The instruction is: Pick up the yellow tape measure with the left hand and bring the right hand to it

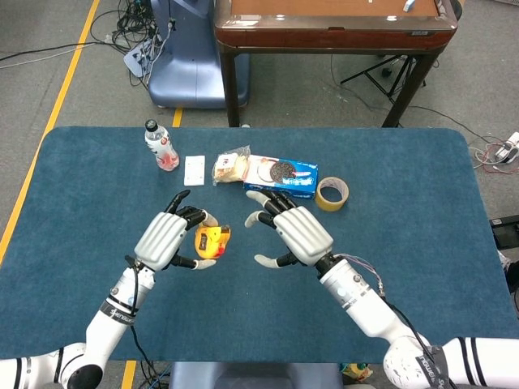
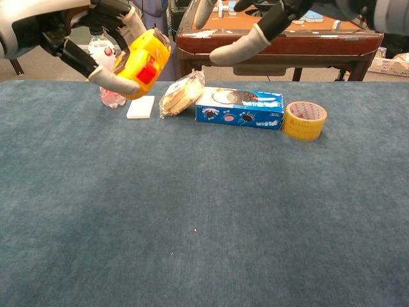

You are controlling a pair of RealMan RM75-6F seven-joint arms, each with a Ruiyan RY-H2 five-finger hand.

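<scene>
My left hand point(image 1: 166, 239) grips the yellow tape measure point(image 1: 212, 241) and holds it raised above the blue table. In the chest view the tape measure point(image 2: 145, 62) shows its red button, with the left hand point(image 2: 70, 29) wrapped around it from the left. My right hand point(image 1: 296, 233) hovers just right of the tape measure with its fingers spread, holding nothing. A small gap remains between the right hand's fingertips point(image 1: 253, 217) and the tape measure. In the chest view the right hand's fingers point(image 2: 246, 46) and part of its arm reach in from the top.
Along the table's far side stand a water bottle point(image 1: 162, 147), a white block point(image 1: 194, 170), a wrapped snack point(image 1: 230, 167), a blue cookie box point(image 1: 281, 176) and a roll of yellow tape point(image 1: 332, 194). A wooden table point(image 1: 332, 24) stands beyond the blue table point(image 1: 405, 227).
</scene>
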